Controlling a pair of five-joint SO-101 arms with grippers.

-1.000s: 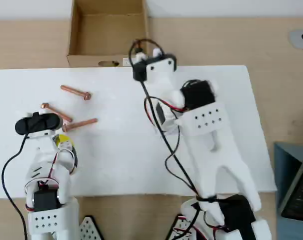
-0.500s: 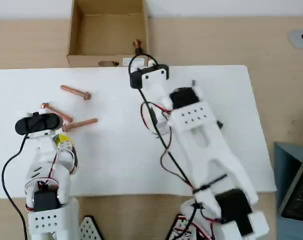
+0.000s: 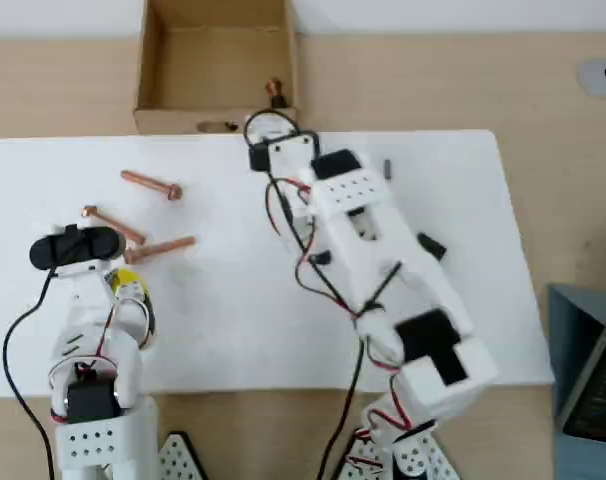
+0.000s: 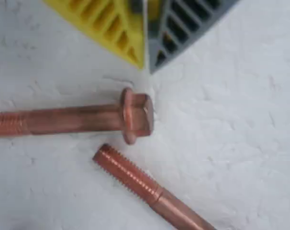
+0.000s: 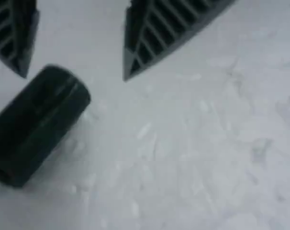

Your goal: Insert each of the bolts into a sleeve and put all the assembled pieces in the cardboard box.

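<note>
Bolts lay loose on the mat point(image 3: 233, 300) at the left: far bolt point(image 3: 150, 184), mid bolt point(image 3: 111, 224) and near bolt point(image 3: 161, 249), none in a sleeve. Our left gripper point(image 4: 146, 66) hung just over them, its yellow and grey jaws pressed together on nothing. A bolt head point(image 4: 135, 117) and another's threaded end point(image 4: 128, 172) lay just beyond the tips.

Farther along, the box point(image 3: 173, 121) stood past the mat's far edge, and a copper piece point(image 3: 274, 92) showed at its near right corner. We could not tell whether it lay inside or carried a sleeve.

Our right gripper point(image 5: 75, 72) hovered low over the mat near that corner, jaws spread wide and empty. A sleeve point(image 5: 37, 124) lay on its side below, one end between the tips and nearer one finger than the other. To the right, a far dark piece point(image 3: 387, 168) and a near dark piece point(image 3: 431, 246) sat on the mat. We took them for more sleeves but could not be sure.

We judged the step in hand to be fetching a sleeve, with most of the task ahead. The next move called for the right gripper to shift until the sleeve sat squarely between the jaws. It would then need to drop and close across the round body, which we thought might roll. The left jaws would need to open before taking a bolt.
</note>
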